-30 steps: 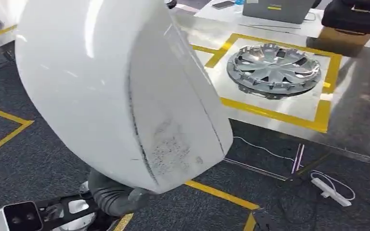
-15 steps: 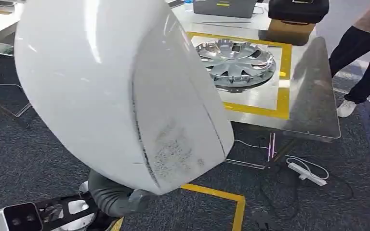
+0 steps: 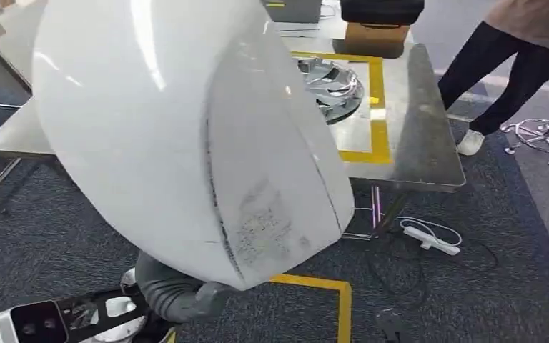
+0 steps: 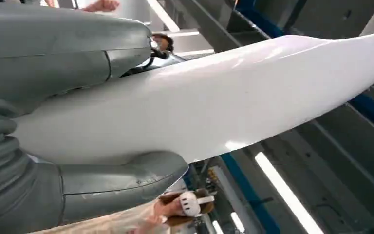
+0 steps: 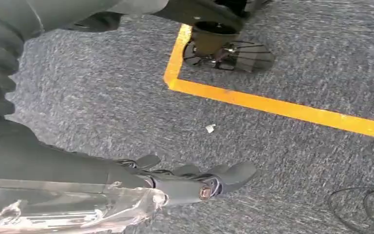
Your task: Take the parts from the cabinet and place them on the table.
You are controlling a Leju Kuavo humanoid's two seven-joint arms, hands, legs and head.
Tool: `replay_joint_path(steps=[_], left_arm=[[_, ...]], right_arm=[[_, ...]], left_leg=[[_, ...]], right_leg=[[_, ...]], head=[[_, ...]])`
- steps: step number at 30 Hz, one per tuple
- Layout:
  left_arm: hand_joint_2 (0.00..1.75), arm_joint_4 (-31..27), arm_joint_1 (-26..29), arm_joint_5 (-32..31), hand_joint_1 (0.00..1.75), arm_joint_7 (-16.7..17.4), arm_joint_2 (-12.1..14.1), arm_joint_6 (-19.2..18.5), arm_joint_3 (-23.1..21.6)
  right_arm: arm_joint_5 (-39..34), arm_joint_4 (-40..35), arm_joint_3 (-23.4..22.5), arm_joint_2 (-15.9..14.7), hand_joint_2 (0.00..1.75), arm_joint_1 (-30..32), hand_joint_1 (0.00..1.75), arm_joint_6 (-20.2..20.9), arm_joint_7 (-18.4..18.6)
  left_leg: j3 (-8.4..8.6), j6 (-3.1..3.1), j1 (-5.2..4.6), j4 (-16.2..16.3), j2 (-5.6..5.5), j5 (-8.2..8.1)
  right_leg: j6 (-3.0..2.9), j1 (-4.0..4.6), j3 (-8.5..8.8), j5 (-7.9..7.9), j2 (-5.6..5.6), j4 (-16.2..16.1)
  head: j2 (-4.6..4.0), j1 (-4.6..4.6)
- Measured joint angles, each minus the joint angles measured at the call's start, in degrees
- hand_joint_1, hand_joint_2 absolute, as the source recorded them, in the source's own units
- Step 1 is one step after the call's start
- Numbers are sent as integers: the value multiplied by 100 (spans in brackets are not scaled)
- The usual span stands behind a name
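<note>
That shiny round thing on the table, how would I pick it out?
Find the steel table beyond the big white panel that the left hand grips. Yellow tape marks a square on its top, and the silver hubcap lies inside it. Its spokes and chrome shine set it apart from the cardboard box behind.

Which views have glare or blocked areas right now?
Head view: the white panel carries bright streaks of glare and blocks much of the table and part of the hubcap. Left wrist view: soft highlights along the panel, left hand gripping it, ceiling light strips bright behind. Right wrist view: even light on carpet, right hand sharp.
</note>
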Motion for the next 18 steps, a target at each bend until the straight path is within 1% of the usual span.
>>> replay_joint_path(steps=[2, 3, 4, 5, 6, 7, 8, 9, 10, 11, 12, 13, 14, 15, 16, 17, 18], left_arm=[[175, -2, -4, 0, 175, 0, 0, 18, -7], [175, -11, -6, 2, 175, 2, 2, 22, -7], [175, -13, -9, 0, 175, 0, 2, 26, -9], [175, -15, -10, -2, 175, 0, 9, 35, -7], [175, -15, -9, -22, 175, 0, 15, 61, -7], [175, -15, -7, -39, 175, 2, 20, 92, -7], [175, -15, 4, -35, 175, 0, 31, 105, -9], [175, -15, 7, -33, 175, 0, 33, 114, -11], [175, -15, 6, -35, 175, 0, 33, 129, -15], [175, -15, 6, -39, 175, 0, 33, 149, -20], [175, -17, 6, -39, 175, 0, 33, 172, -22], [175, -20, 5, -42, 175, 0, 33, 190, -28], [175, -24, 3, -42, 175, 0, 33, 197, -37], [175, -28, 15, -39, 175, 0, 33, 205, -50], [175, -28, 12, -37, 175, 0, 37, 208, -57], [175, -28, 12, -37, 175, 0, 39, 210, -61], [175, -28, 9, -35, 175, 0, 37, 210, -70]], right_arm=[[0, 0, 0, 0, 175, 3, 0, 0, 2], [-2, 0, 0, 0, 175, 7, 0, -2, 4], [2, 0, 2, 0, 175, -1, 0, -13, 0], [13, 0, 9, 0, 175, -23, 0, -28, -40], [35, 0, 24, 0, 175, -40, 0, -52, -111], [68, 0, 48, 2, 175, -40, 0, -70, -144], [100, 0, 79, 2, 175, -33, 0, -98, -131], [118, 0, 96, 2, 175, -29, 0, -136, -101], [142, 0, 118, 2, 175, -30, 0, -179, -81], [190, 0, 142, 2, 175, -36, 0, -223, -57], [234, 0, 166, 2, 175, -37, 0, -238, -39], [258, 0, 186, 2, 175, -37, 0, -243, -11], [271, 0, 216, 2, 175, -40, 0, -253, 17], [286, 0, 238, 2, 175, -36, 0, -269, 46], [304, 0, 256, 2, 175, -26, 0, -286, 76], [310, 0, 262, 0, 175, -20, 0, -295, 98], [310, 0, 267, 0, 175, -19, 0, -304, 111]], left_leg=[[22, -49, 13, -29, 107, -1], [37, -113, 36, -9, 73, -64], [-14, -133, 40, 129, -139, -170], [-198, -146, 42, 498, -296, -387], [-436, -154, 44, 969, -373, -606], [-699, -159, 43, 1453, -412, -786], [-890, -160, 42, 1759, -422, -826], [-927, -154, 43, 1752, -422, -725], [-867, -143, 45, 1547, -422, -516], [-697, -130, 50, 1141, -424, -233], [-475, -117, 55, 675, -426, 16], [-285, -109, 65, 290, -452, 158], [-197, -84, 72, 15, -481, 122], [-226, -51, 67, 62, -482, 130], [-240, -11, 50, 69, -483, 127], [-240, 27, 40, 67, -482, 138], [-226, 78, 75, 34, -475, 173]], right_leg=[[-63, 26, -40, 1, 110, 6], [-118, -25, -10, 26, 200, -29], [-135, -31, -10, 31, 242, -32], [-173, -36, -18, 36, 271, -32], [-186, -36, -24, 37, 325, -32], [-192, -34, -26, 33, 378, -32], [-193, -31, -23, 32, 420, -32], [-193, -32, -18, 31, 454, -32], [-192, -34, -14, 31, 484, -31], [-185, -38, -6, 31, 515, -31], [-166, -43, 6, 31, 543, -31], [-135, -39, 9, 30, 560, -31], [-86, 8, -31, 4, 583, 35], [-56, 2, -40, 18, 579, -4], [-22, -10, -34, 30, 579, -31], [12, -19, -22, 46, 579, -57], [40, -22, -35, 33, 568, -38]], head=[[0, 9], [0, 6], [0, -4], [0, -22], [0, -39], [0, -39], [0, -44], [-2, -39], [-2, -42], [-2, -42], [0, -41], [0, -44], [0, -68], [0, -46], [0, -72], [0, -55], [0, -74]])
